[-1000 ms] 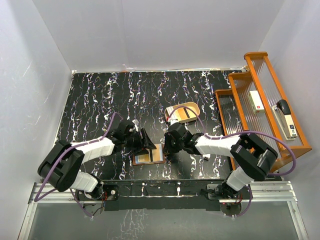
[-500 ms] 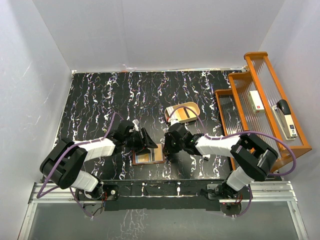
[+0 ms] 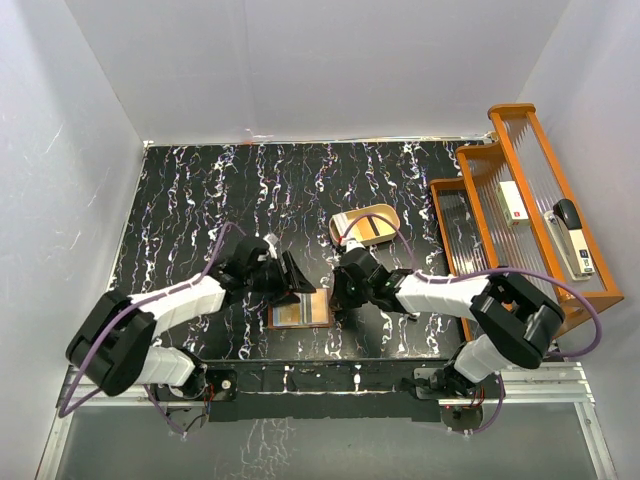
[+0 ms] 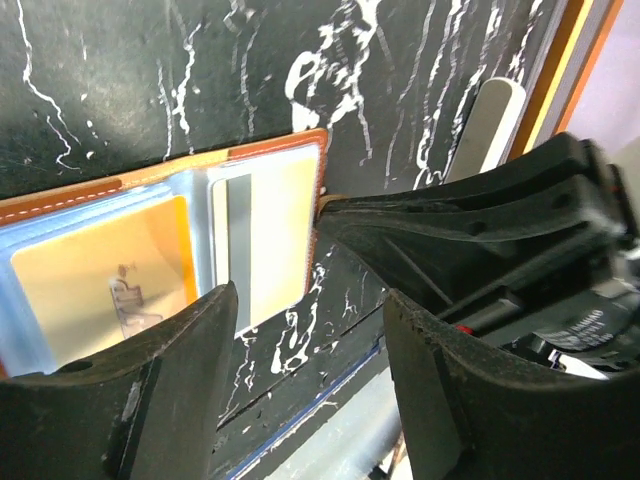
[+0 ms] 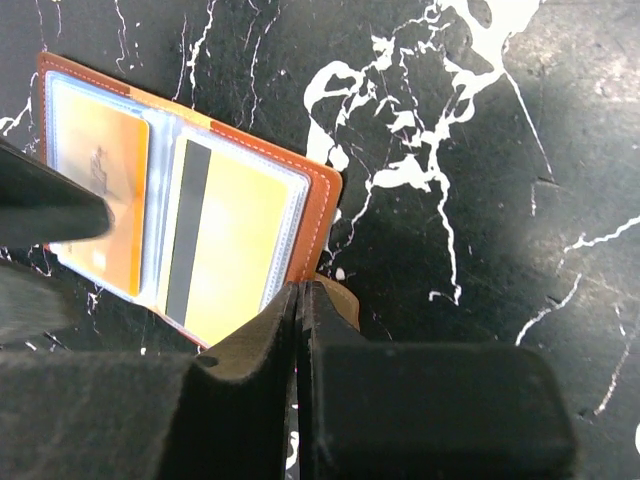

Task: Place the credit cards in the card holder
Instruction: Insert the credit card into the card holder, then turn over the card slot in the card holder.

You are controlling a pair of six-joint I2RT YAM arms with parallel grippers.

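Note:
The brown card holder (image 3: 300, 312) lies open near the table's front edge. Its clear pockets hold two credit cards: an orange one (image 5: 100, 190) on the left and a yellow one with a black stripe (image 5: 235, 250) on the right. Both also show in the left wrist view, the orange card (image 4: 90, 290) and the yellow card (image 4: 275, 230). My right gripper (image 5: 303, 287) is shut, its tips down at the small tan tab on the holder's right edge (image 5: 320, 215). My left gripper (image 4: 310, 300) hangs open and empty just above the holder's back edge.
A tan oval tray (image 3: 368, 224) sits behind the holder. An orange tiered rack (image 3: 470, 160) with a white box and a stapler stands at the right. A white oblong stick (image 4: 485, 120) lies beyond my right gripper. The table's front edge (image 4: 330, 420) is close below the holder.
My left gripper has drawn back a little from the card holder, toward the rear, showing more of the pockets. The right gripper has stayed shut at the holder's right edge.

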